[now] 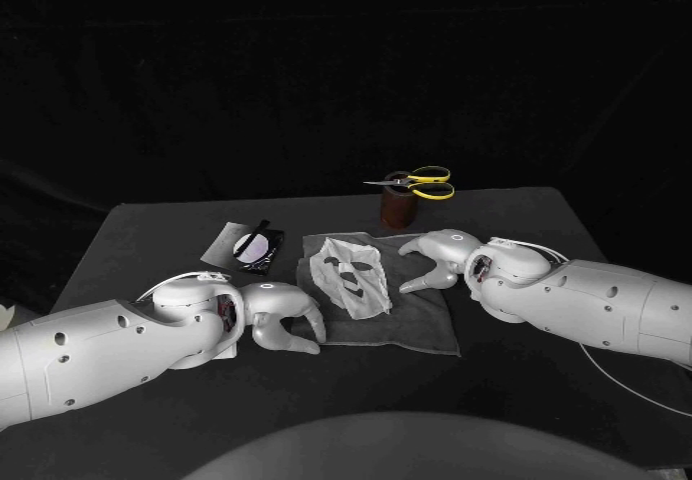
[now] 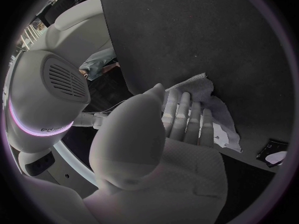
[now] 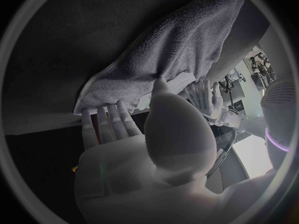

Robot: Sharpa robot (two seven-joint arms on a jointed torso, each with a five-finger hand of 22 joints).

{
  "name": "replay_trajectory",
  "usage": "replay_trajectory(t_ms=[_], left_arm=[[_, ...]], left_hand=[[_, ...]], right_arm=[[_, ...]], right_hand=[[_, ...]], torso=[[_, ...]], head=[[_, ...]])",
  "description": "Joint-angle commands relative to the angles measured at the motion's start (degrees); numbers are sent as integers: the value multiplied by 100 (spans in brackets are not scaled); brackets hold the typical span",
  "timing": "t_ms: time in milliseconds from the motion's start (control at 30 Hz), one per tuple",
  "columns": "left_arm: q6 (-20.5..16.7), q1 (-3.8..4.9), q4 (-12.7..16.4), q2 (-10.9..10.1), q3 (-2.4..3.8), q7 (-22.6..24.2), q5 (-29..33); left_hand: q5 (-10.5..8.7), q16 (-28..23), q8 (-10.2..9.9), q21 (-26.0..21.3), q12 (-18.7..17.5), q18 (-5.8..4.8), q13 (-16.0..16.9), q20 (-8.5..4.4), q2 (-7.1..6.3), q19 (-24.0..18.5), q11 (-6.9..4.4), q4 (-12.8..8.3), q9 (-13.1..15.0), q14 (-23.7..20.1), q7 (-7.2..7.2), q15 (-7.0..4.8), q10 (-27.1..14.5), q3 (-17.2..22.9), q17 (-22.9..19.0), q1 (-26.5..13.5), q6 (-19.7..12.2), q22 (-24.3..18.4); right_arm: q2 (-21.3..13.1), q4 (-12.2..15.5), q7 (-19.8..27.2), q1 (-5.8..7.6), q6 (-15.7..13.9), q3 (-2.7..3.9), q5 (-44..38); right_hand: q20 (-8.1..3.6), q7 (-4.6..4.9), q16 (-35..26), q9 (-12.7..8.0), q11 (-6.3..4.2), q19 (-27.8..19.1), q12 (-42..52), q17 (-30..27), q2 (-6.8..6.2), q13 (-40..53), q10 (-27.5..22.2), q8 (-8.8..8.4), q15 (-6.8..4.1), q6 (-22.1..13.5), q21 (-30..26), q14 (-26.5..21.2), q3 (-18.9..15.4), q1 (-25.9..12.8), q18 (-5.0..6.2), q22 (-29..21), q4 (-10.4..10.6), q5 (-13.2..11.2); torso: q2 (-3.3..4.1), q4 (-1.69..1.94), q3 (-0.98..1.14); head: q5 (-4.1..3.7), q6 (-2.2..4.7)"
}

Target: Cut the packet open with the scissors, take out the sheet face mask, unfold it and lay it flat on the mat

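Left hand (image 1: pixel 286 315), lower left, released beside mat (image 1: pixel 418 328); right hand (image 1: pixel 433 258) released too; mask (image 1: pixel 351 272) lies unfolded; advise smoothing creases outward, lightly.

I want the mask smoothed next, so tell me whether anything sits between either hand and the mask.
Nothing visible does. The mask lies open on the mat, the left hand at the mat's near left edge, the right hand at its right edge. Scissors and packet sit off the mat.
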Motion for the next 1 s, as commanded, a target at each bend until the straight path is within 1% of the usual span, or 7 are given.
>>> replay_trajectory(t_ms=[33, 133, 233, 333, 567, 767, 1000], left_arm=[[1345, -140, -78, -32, -145, -528, -137], [1473, -139, -71, -41, -146, -583, -143], [1604, -139, -63, -66, -147, -649, -147], [1719, -140, -55, -100, -148, -710, -149], [2016, -142, -44, -168, -150, -792, -147], [2181, -143, -43, -200, -151, -787, -94], [2417, -143, -30, -221, -152, -775, 52]], left_hand=[[-5, -1, -23, 35, -16, 70, -4, 28, 21, 59, -46, -8, -4, 15, -50, 7, 15, -46, 15, -57, 17, 10], [-5, 0, -18, 37, -11, 73, -2, 15, 30, 87, -55, -9, -1, 45, -59, -13, 29, -52, 18, -60, 35, 8], [-6, -1, -16, 40, -9, 76, -1, 1, 35, 114, -66, -8, 1, 67, -66, -30, 39, -59, 20, -65, 46, 8], [-5, 6, -15, 53, -10, 77, -1, -21, 38, 185, -82, -10, 2, 124, -80, -52, 49, -74, 28, -72, 57, 20], [-5, 16, -15, 77, -13, 76, -2, -62, 42, 313, -122, -14, 5, 231, -115, -90, 61, -107, 41, -83, 80, 25], [-5, 12, -16, 78, -14, 75, -3, -72, 46, 331, -135, -14, 6, 239, -125, -101, 63, -114, 41, -84, 85, 18], [-6, 40, -21, 103, -16, 75, -4, -106, 49, 480, -168, -16, 6, 398, -154, -134, 62, -139, 66, -71, 95, 33]], right_arm=[[-14, -53, -191, -15, 194, -12, -80], [-23, -61, -212, -15, 200, -12, -99], [-39, -66, -230, -14, 179, -12, -121], [-53, -72, -239, -14, 119, -12, -131], [-79, -98, -285, -14, -13, -11, -153], [-78, -114, -321, -14, 4, -11, -165], [-77, -107, -316, -14, -16, -11, -168]], right_hand=[[-9, 231, -24, -4, 17, -30, -19, -6, 58, -5, -31, -32, 24, -16, -12, -27, 35, -18, 41, -4, 4, 17], [-9, 235, -25, -10, 19, -32, -19, -11, 69, -5, -44, -33, 26, -18, -11, -38, 46, -19, 42, -6, 2, 34], [-9, 237, -29, -19, 21, -35, -20, -18, 34, -6, -53, -36, 27, -14, -9, -50, 35, -32, 44, -9, 4, 44], [-10, 237, -31, -33, 19, -27, -22, -25, 1, -7, -73, -41, 27, -26, -5, -61, 26, -38, 47, -5, 6, 55], [-9, 245, -35, -67, 23, -21, -28, -38, -42, -12, -133, -59, 31, -71, 2, -83, 17, -47, 54, -4, 8, 117], [-9, 250, -37, -76, 26, -25, -29, -45, -59, -12, -143, -64, 33, -75, 4, -103, 9, -55, 56, -8, 9, 128], [-9, 250, -37, -77, 26, -27, -29, -46, -64, -13, -148, -64, 34, -73, 4, -102, 6, -59, 56, -10, 9, 127]], torso=[[-3, -4, 0], [1, 4, 1], [-3, 12, 1], [1, 4, 0], [-1, 14, -4], [10, 2, -10], [9, -2, -4]], head=[[-9, 0], [-11, 0], [-15, 0], [-11, 0], [-23, 0], [-2, 0], [3, 0]])
